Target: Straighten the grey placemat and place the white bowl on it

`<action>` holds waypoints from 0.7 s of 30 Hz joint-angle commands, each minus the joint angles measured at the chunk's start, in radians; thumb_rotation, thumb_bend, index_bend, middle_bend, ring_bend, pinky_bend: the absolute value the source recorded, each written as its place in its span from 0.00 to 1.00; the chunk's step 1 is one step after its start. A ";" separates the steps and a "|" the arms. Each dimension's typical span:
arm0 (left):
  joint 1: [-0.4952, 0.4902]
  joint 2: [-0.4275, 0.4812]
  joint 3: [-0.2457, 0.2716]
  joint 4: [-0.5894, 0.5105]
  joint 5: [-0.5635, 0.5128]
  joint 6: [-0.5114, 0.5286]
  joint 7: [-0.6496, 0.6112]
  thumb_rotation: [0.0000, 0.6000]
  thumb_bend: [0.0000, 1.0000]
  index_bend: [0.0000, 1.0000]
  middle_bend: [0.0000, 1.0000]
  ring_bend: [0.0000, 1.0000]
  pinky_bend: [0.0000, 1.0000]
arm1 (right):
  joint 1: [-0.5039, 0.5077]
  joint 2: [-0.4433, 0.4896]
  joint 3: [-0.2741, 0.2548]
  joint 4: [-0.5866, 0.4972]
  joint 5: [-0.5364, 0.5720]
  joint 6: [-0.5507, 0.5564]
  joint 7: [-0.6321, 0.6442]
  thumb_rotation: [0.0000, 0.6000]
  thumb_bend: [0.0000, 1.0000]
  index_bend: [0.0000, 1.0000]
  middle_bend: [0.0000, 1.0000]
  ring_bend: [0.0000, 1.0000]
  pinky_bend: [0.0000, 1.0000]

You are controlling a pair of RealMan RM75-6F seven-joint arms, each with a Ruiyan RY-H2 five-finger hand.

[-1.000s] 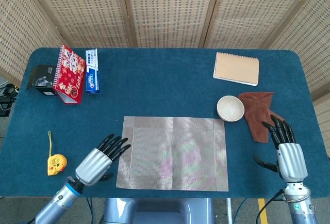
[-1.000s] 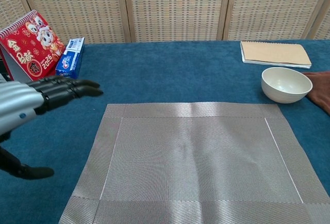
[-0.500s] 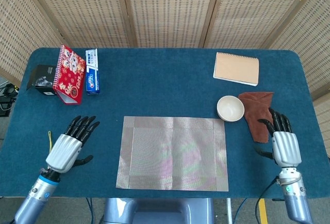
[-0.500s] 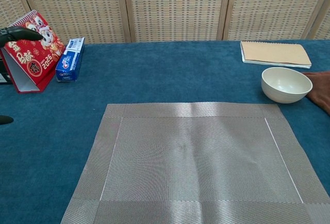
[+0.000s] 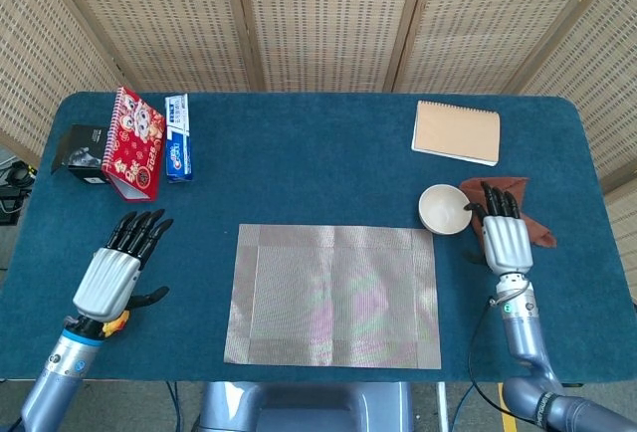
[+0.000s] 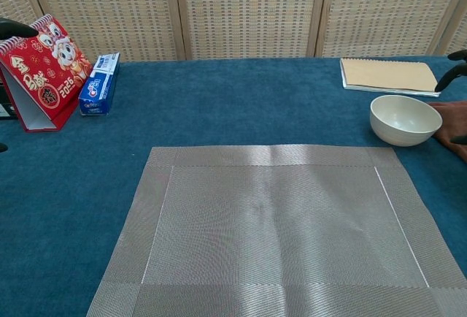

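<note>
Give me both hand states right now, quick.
Left hand: open, holding nothing, left of the placemat.
Right hand: open, holding nothing, just right of the bowl.

So the mat (image 5: pixel 334 296) sits flat at the near middle of the table (image 5: pixel 318 153). The bowl (image 5: pixel 444 209) is just off its far right corner, on the table, not on the mat. The right hand (image 5: pixel 503 236) is just right of the bowl, over a cloth (image 5: pixel 532 223). A notebook (image 5: pixel 457 131) lies behind the bowl. The far left has a calendar (image 5: pixel 134 143), with a box (image 5: pixel 177 137) on its right and another box (image 5: pixel 82 153) on its left. The left hand (image 5: pixel 114 273) is well left of the mat.
</note>
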 commanded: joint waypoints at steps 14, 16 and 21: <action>0.008 -0.005 -0.016 0.007 0.000 -0.031 -0.011 1.00 0.09 0.05 0.00 0.00 0.00 | 0.069 -0.107 -0.001 0.187 0.062 -0.094 0.014 1.00 0.17 0.35 0.00 0.00 0.00; 0.009 -0.006 -0.018 0.008 0.001 -0.032 -0.012 1.00 0.09 0.05 0.00 0.00 0.00 | 0.079 -0.119 0.000 0.211 0.065 -0.104 0.016 1.00 0.17 0.36 0.00 0.00 0.00; 0.011 -0.008 -0.023 0.010 -0.001 -0.039 -0.014 1.00 0.09 0.06 0.00 0.00 0.00 | 0.102 -0.145 0.003 0.261 0.068 -0.128 0.028 1.00 0.21 0.40 0.00 0.00 0.00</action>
